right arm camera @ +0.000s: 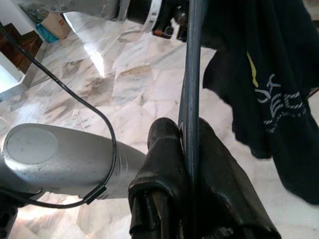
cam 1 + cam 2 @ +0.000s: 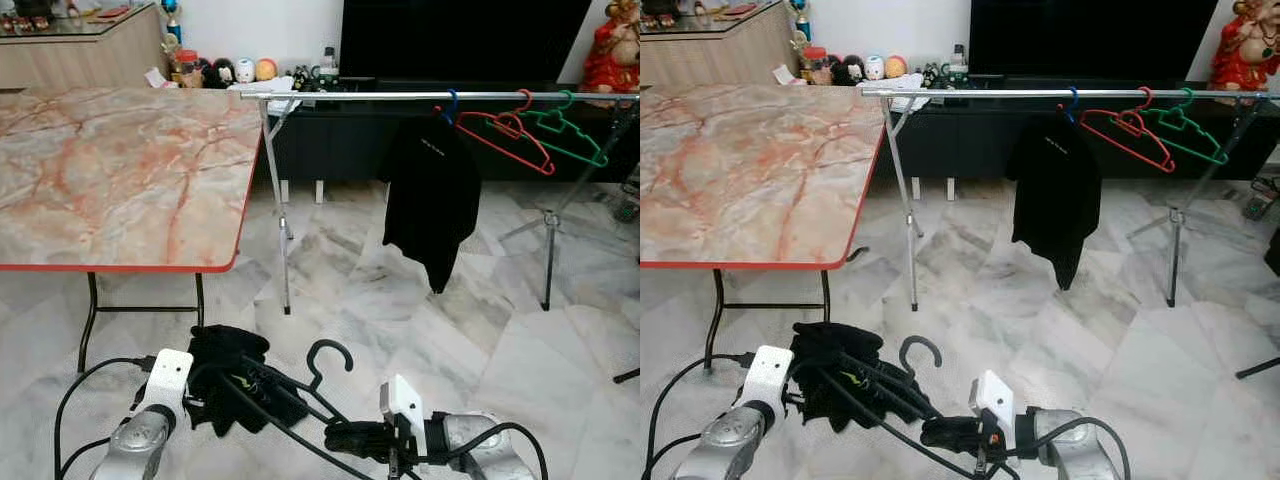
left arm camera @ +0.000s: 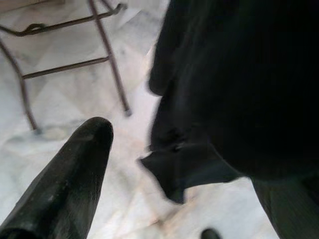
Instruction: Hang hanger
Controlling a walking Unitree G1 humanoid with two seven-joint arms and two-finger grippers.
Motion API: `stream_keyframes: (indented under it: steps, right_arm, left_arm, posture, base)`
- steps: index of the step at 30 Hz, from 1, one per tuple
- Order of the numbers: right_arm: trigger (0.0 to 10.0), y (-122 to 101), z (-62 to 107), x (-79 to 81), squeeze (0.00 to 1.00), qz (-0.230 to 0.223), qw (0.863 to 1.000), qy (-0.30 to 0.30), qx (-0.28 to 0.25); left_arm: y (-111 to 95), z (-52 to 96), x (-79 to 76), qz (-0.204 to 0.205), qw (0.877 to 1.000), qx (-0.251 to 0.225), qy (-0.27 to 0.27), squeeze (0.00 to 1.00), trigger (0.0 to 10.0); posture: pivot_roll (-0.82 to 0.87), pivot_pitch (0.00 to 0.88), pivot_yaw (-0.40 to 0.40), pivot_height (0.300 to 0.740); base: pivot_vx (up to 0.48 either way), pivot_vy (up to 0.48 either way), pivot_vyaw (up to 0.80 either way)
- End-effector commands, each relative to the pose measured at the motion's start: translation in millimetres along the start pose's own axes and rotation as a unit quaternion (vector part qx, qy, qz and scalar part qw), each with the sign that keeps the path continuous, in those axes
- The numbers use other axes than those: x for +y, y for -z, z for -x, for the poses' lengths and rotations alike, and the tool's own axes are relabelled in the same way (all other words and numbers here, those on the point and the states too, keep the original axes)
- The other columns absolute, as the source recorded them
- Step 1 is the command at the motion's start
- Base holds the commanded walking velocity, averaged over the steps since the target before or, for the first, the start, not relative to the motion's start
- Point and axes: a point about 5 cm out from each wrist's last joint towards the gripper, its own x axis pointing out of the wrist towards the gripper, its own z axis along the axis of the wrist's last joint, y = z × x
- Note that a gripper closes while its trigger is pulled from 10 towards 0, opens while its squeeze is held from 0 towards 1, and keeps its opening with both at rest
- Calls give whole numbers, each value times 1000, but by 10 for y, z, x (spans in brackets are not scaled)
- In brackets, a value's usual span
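Hanger [image 2: 300, 385] with shirt [image 2: 230, 375], clamped by the right claw [image 2: 345, 438], left claw [image 3: 149, 164] open beside it, is unhung, rail [image 2: 400, 96] far ahead.

The black garment [image 2: 228, 375] covers only the left end of the black hanger [image 2: 325, 358]; its hook, much of its arms and its lower bar come out beside the garment. The left gripper [image 3: 164, 164] is pressed against the same garment, so one finger [image 3: 70, 174] is seen and the other stays mostly behind the cloth; whether it is open or closed cannot be told. Behind the garment, the drying rack [image 2: 400, 96] is cut by the picture's edge. The small figures [image 2: 235, 70] at the wall beyond the rack are too small to identify.
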Motion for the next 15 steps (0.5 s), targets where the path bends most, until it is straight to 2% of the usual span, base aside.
stream_keyframes:
  steps: [1, 10, 15]
  right_arm:
    - [0, -89, -18, 9, 0, 16, 1000, -13, -14]
    - [0, -137, 54, -52, 0, 19, 1000, 4, -11]
    - [0, -211, 101, -116, 0, 24, 999, 19, -15]
  left_arm:
    - [-14, -11, -64, 17, 999, -11, 27, 0, 10000]
    - [-79, -42, -144, 47, 996, -40, 67, 0, 10000]
    - [-63, -49, -117, 26, 998, -35, 53, 0, 10000]
  posture:
    - [59, 50, 2, 740]
    - [59, 62, -5, 740]
    - [61, 67, -9, 740]
  base:
    - [0, 0, 0]
    - [0, 0, 0]
    - [0, 0, 0]
